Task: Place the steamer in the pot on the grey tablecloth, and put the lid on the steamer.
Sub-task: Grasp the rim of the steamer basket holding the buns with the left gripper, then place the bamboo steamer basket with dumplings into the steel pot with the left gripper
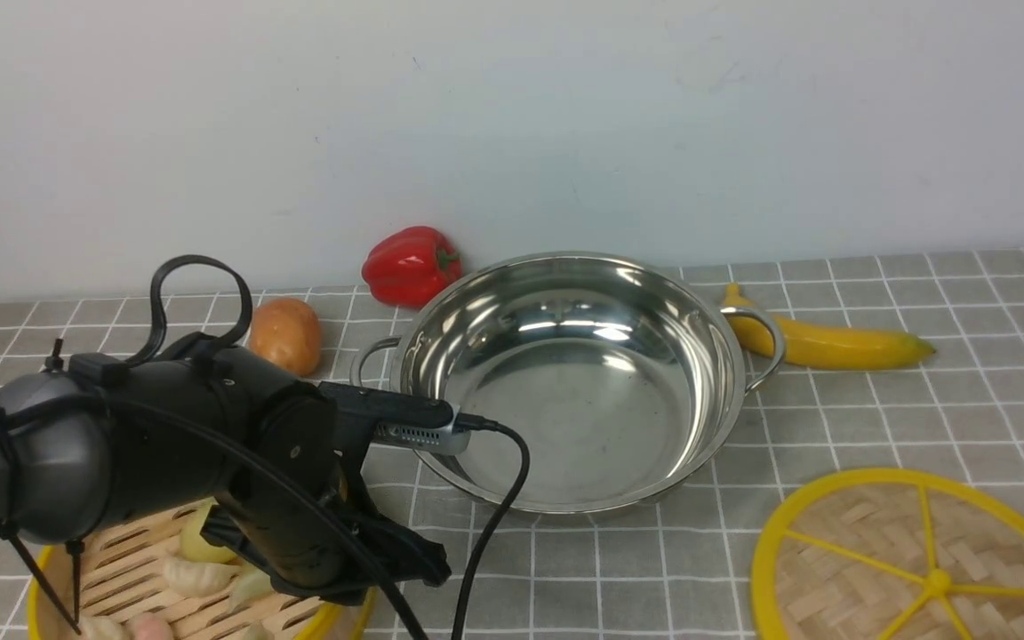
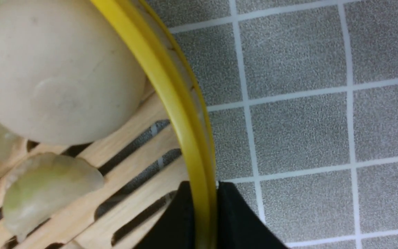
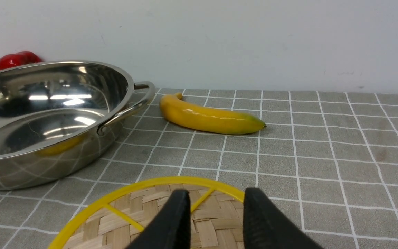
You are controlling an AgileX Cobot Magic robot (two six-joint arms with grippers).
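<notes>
The steamer sits on the grey tablecloth at the near left, holding a pale bun and a green dumpling on its slatted floor. My left gripper is shut on the steamer's yellow rim, one finger inside and one outside, as seen at the left gripper. The empty steel pot stands in the middle. The lid lies flat at the near right. My right gripper hovers open on the near side of the lid, holding nothing.
A red pepper and an onion lie behind the pot on the left. A banana lies beside its right handle. A wall closes the back. My left arm's cable hangs over the pot's near left rim.
</notes>
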